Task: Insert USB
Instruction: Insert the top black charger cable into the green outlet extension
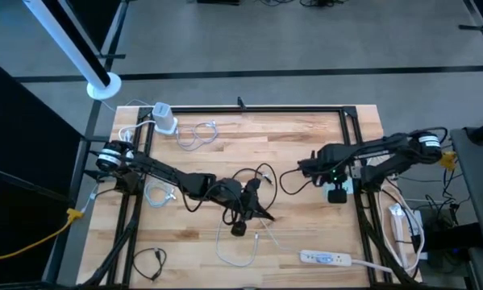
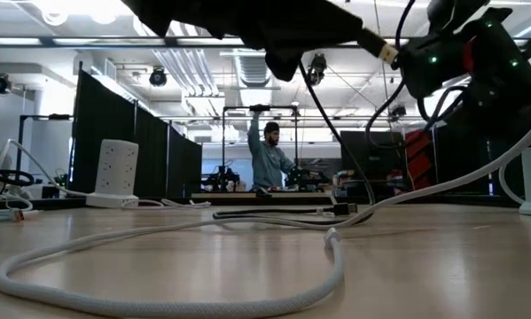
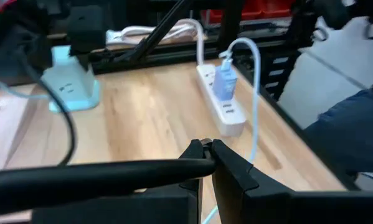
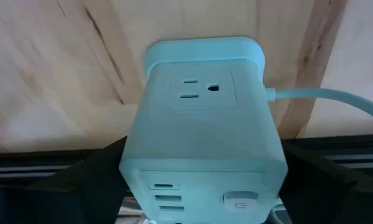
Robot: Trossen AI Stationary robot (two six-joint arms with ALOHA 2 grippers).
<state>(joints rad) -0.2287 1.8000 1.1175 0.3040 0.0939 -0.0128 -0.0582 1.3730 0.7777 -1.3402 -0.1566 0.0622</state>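
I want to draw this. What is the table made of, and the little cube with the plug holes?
The table looks like wood: pale planks with grain lines and a smooth, slightly shiny finish. The cube power block looks like plastic: smooth, pale, matte, with rounded moulded edges and neat cut-out sockets. I can't be sure of either from looks alone.
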